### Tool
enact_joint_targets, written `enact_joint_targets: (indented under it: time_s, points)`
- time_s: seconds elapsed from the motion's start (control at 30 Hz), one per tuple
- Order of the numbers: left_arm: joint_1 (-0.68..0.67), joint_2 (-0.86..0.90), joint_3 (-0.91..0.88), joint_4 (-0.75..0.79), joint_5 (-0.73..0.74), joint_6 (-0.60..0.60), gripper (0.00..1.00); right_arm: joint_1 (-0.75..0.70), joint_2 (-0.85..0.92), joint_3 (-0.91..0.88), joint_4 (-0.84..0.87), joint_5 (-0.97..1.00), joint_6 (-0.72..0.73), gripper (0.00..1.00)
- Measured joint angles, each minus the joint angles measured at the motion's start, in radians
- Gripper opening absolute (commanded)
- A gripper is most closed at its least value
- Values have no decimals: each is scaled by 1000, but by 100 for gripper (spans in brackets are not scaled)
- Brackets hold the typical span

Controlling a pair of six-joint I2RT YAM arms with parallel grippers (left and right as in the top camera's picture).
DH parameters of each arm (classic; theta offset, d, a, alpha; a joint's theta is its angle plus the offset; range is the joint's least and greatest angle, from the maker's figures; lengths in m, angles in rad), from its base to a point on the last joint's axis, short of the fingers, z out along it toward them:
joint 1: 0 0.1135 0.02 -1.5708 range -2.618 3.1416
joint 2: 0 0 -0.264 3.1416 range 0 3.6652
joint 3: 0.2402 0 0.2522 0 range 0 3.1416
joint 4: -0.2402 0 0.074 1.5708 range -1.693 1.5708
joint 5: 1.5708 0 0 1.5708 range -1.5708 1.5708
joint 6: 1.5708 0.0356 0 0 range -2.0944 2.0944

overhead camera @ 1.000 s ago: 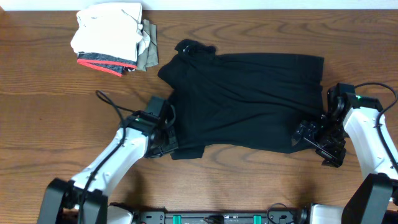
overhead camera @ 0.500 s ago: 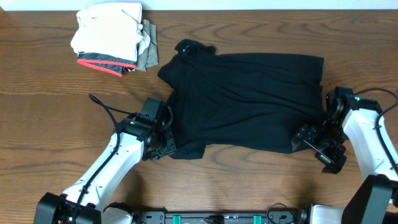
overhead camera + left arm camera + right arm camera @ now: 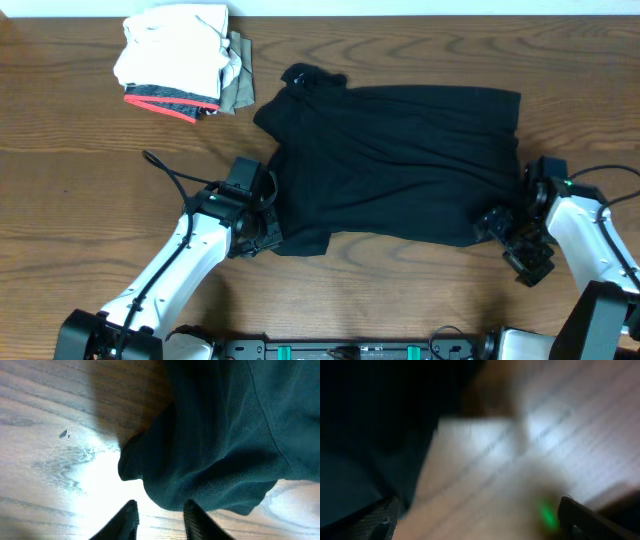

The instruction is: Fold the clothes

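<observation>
Black shirt [image 3: 390,160] lies spread out flat in the middle of the brown wooden table [image 3: 60,200], with some wrinkles in it. To the left, at the back of the table, sits a pile of folded clothes [image 3: 180,65], white on top, with a grey one with red trim below and a green one at the side. It is right beside the shirt. The left gripper [image 3: 262,232] is low, at the shirt's front left corner. In the left wrist view its two fingertips [image 3: 127,520] are a little apart with only table between them, and the shirt's rounded edge lies just past them. At the shirt's front right corner is the right gripper [image 3: 510,240]. The right wrist view is blurry, but its fingers [image 3: 380,520] stand wide apart, holding nothing, with the dark shirt on one side and bare table on the other.
</observation>
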Motion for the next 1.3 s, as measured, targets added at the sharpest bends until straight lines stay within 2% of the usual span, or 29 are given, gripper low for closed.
enact_joint_targets:
  time_s: [0.27, 0.33, 0.37, 0.4, 0.57, 0.73, 0.87, 1.3]
  points:
    - [0, 0, 0, 4, -3, -4, 39, -47, 0, 0, 112, 9, 2, 98]
    - [0, 0, 0, 4, -3, -4, 39, -47, 0, 0, 134, 9, -1, 77]
    - [0, 0, 0, 4, -3, -4, 40, -47, 0, 0, 142, 9, -2, 70]
    - [0, 0, 0, 4, -3, -4, 39, -47, 0, 0, 148, 10, 2, 67]
    - [0, 0, 0, 2, -3, -4, 40, -47, 0, 0, 135, 18, 13, 69]
    - [0, 0, 0, 2, -3, -4, 40, -60, 0, 0, 132, 41, 22, 62]
    - [0, 0, 0, 2, -3, -3, 40, -90, 0, 0, 138, 48, 26, 68]
    - [0, 0, 0, 2, -4, -3, 40, -133, 0, -77, 265, 27, 24, 75]
